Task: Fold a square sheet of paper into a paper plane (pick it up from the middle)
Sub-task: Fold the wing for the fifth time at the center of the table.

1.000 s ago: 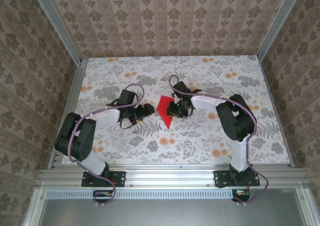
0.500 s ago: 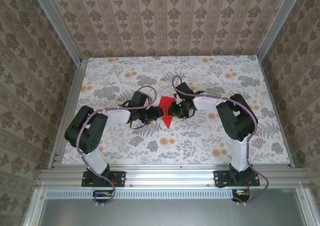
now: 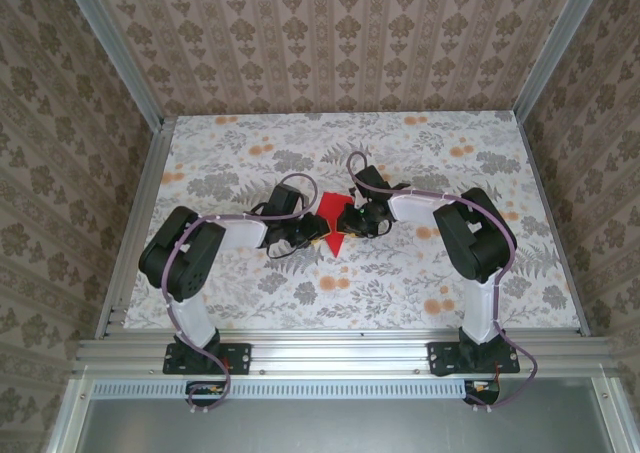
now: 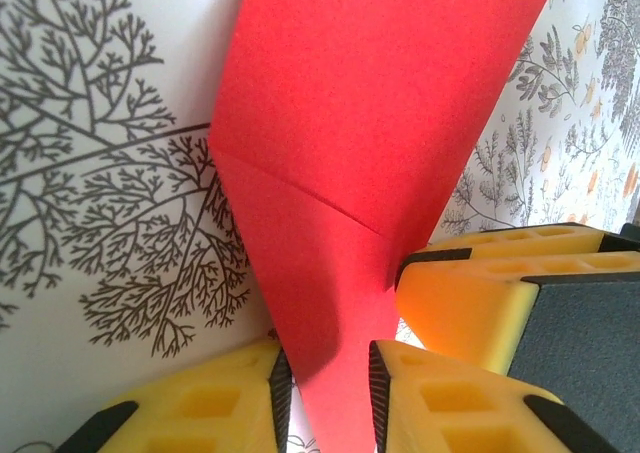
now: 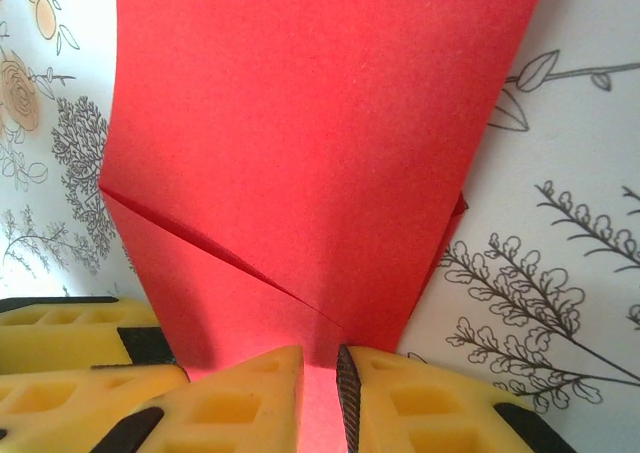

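I see the bright red folded sheet of paper (image 3: 333,221) near the middle of the floral-printed desk (image 3: 420,273), between the two arms. Its broad end points toward the far wall and its narrow point toward the arm bases.

My left hand (image 3: 312,235) meets the sheet from the left and my right hand (image 3: 345,220) from the right. The two sit just beside each other at the narrow end.

On the left wrist camera the sheet (image 4: 350,173) runs down to a tapered strip with a diagonal crease across it. That strip passes between the yellow fingers of the left hand (image 4: 325,403). The dark pads sit right at its two sides, the jaws only partly drawn in, and I cannot tell whether they are really pinching it. A yellow finger of the right hand (image 4: 500,293) touches the sheet's right edge.

On the right wrist camera the paper (image 5: 320,153) rises from the right hand (image 5: 320,383), whose fingers stand almost together with the red tip showing in the still-open slot between them.
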